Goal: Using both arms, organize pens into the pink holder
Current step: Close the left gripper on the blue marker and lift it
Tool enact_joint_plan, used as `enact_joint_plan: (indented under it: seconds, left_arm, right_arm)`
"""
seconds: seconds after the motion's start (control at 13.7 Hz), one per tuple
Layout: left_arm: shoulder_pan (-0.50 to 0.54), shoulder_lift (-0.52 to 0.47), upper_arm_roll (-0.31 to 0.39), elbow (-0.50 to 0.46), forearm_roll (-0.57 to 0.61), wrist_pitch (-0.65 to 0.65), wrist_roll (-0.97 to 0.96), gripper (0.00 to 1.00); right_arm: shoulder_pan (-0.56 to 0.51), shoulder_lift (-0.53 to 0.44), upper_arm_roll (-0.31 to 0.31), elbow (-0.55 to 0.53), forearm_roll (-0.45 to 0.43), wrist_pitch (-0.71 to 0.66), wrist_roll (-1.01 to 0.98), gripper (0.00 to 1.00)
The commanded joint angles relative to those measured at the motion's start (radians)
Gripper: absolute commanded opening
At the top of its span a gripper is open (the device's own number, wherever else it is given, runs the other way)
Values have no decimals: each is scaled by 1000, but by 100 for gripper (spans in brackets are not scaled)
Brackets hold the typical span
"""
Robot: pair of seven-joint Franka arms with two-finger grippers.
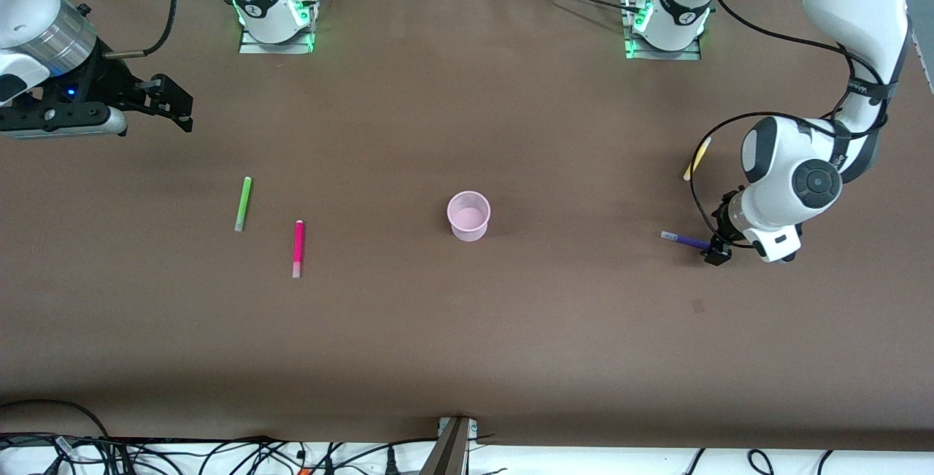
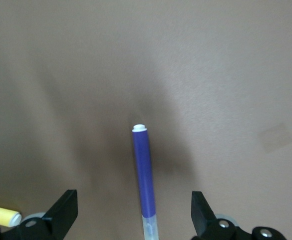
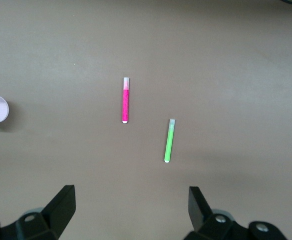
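Brown table [image 1: 467, 329], pink holder [image 1: 468, 216], cables [image 1: 219, 453]

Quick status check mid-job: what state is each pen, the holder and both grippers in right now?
pink holder: upright, empty
green pen: flat on table
magenta pen: flat on table
yellow pen: on table
purple pen: on table, below open fingers
left gripper: open, low over purple pen
right gripper: open, raised, waiting

Brown table [image 1: 467, 344] carries pink holder [image 1: 468, 216], green [image 1: 242, 203], magenta [image 1: 297, 248], yellow [image 1: 697, 159], purple pens [image 1: 684, 240].
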Motion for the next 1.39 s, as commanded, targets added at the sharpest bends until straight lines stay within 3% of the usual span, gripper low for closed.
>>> enact_joint_plan:
  seconds: [0.0,0.51,0.66,1.17,1.32]
  left_arm:
    - [-2,20,2,-13,32,51,-58,100]
    - [1,58,3,-13,47,117,-101,99]
    - [1,61,3,-16,50,118,-101,91]
    - [-2,92,3,-13,120,127,-174,82]
    - [-4,101,0,-10,191,127,-251,69]
  right_arm:
    - [8,1,1,9,-13,-1,12,100]
    - [12,-1,1,17,-9,-3,12,100]
    - [12,1,1,17,-10,-1,12,100]
    - [12,2,1,26,-10,-5,10,100]
    - [12,4,1,28,-9,-1,10,100]
